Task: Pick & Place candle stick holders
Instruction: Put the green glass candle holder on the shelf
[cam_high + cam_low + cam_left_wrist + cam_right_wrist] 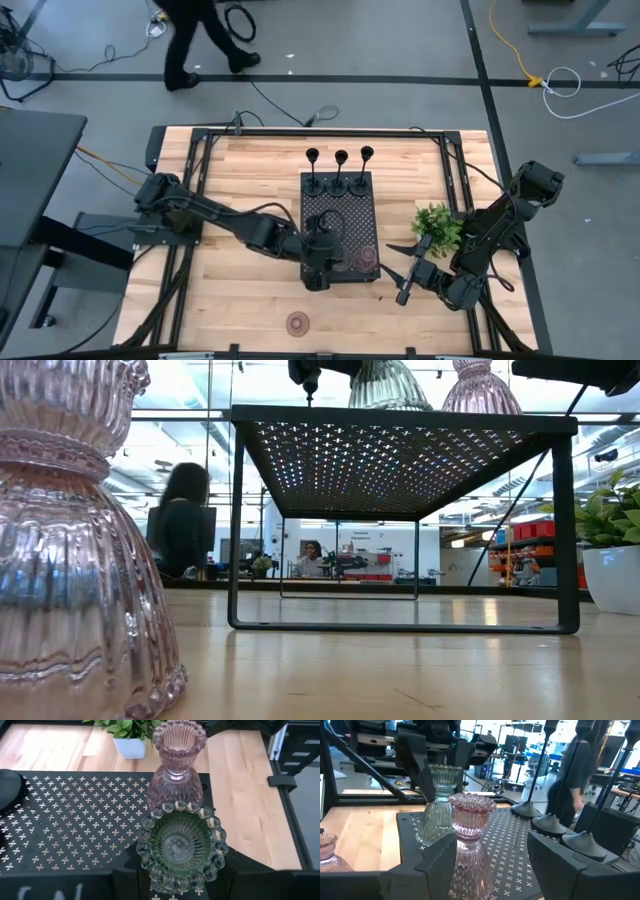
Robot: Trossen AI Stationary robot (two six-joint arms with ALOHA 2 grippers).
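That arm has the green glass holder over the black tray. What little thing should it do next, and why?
Probably open the left gripper and let go: the olive holder it grips looks set down on the tray, beside the pink holder. The right gripper waits off-tray.

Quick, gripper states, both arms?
Left gripper: closed on the olive holder.
Right gripper: open, holding nothing.

Arms: my left arm (215,215) and right arm (495,230) are dark, jointed, boxy segments.
Fingers: my fingers (440,855) are flat, angular, matte black.
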